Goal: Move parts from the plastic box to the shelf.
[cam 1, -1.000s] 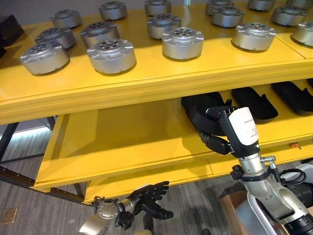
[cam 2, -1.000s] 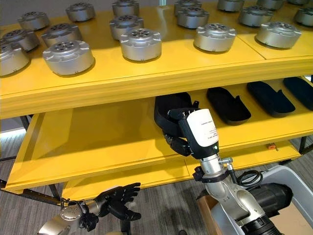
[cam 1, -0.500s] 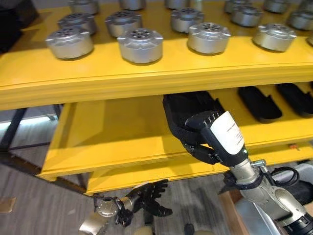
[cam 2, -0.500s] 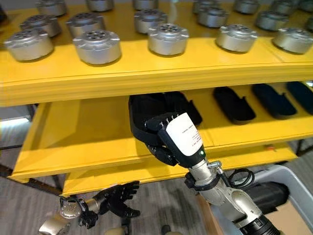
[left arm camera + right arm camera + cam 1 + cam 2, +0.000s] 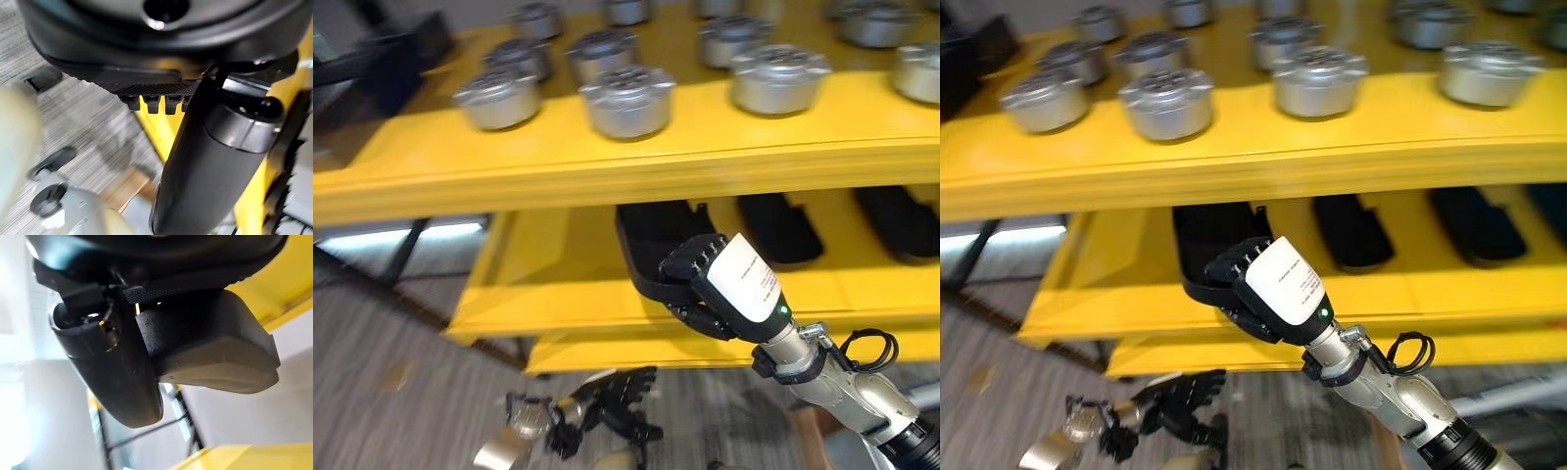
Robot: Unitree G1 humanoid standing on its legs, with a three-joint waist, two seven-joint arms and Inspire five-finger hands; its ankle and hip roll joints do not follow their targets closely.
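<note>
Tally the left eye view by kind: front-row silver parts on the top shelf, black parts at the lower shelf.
silver parts, front row: 4
black parts: 3, counting the one in the right robot hand
Total: 7

Open lower shelf (image 5: 548,264) left of black part (image 5: 651,240); more parts (image 5: 781,227) rightward.

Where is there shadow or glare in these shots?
Left eye view: the upper shelf shades the back of the lower shelf; the silver parts carry bright highlights. Right wrist view: pale bright light behind the black part in the right hand.
</note>
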